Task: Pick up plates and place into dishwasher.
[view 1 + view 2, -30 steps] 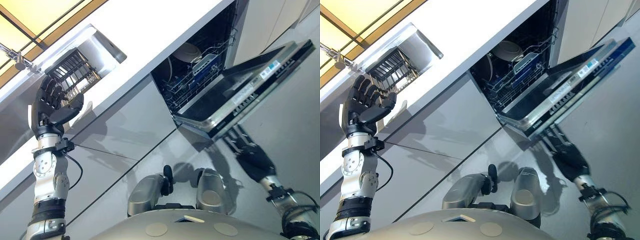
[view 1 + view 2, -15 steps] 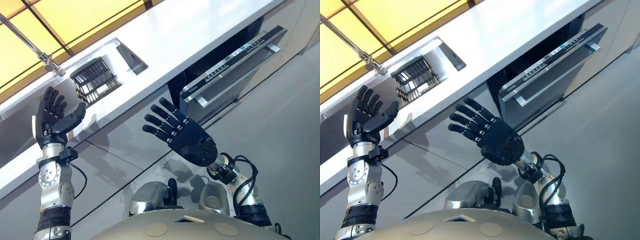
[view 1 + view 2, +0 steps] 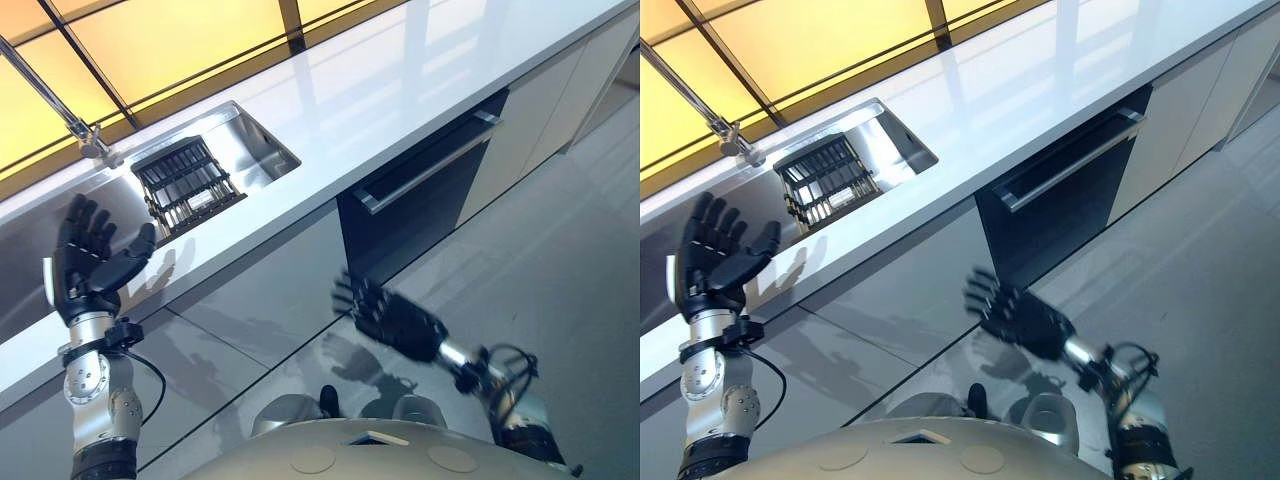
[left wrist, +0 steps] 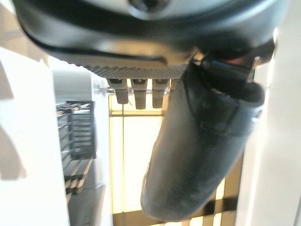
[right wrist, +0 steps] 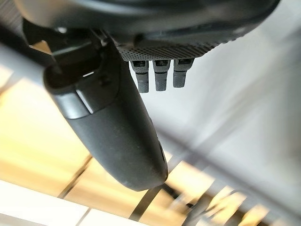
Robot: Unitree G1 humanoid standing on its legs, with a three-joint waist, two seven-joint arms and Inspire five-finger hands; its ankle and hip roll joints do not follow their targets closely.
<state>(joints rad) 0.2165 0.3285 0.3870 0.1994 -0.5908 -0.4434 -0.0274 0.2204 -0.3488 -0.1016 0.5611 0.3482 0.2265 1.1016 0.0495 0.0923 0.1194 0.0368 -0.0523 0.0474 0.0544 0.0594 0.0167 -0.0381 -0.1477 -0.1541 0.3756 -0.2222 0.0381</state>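
The dishwasher [image 3: 425,205] sits under the white counter [image 3: 400,90] with its dark door closed; a silver bar handle [image 3: 428,176] runs across the top of the door. No plate is visible. My left hand [image 3: 92,262] is raised at the left in front of the counter edge, open with fingers spread and holding nothing. My right hand [image 3: 395,318] hangs low in front of the grey cabinet fronts, below and left of the dishwasher, open and holding nothing. Its thumb [image 5: 110,127] stands straight in the right wrist view, and the left thumb [image 4: 197,141] likewise in the left wrist view.
A steel sink [image 3: 255,150] is set in the counter at the left, with a black dish rack [image 3: 185,185] inside and a tap [image 3: 90,140] behind it. Yellow-lit window panes [image 3: 180,40] run along the back. Pale cabinet doors [image 3: 560,110] stand right of the dishwasher.
The dishwasher door has gone from nearly closed to fully closed. My right hand has moved away from it. The camera has tilted, shifting the whole scene.
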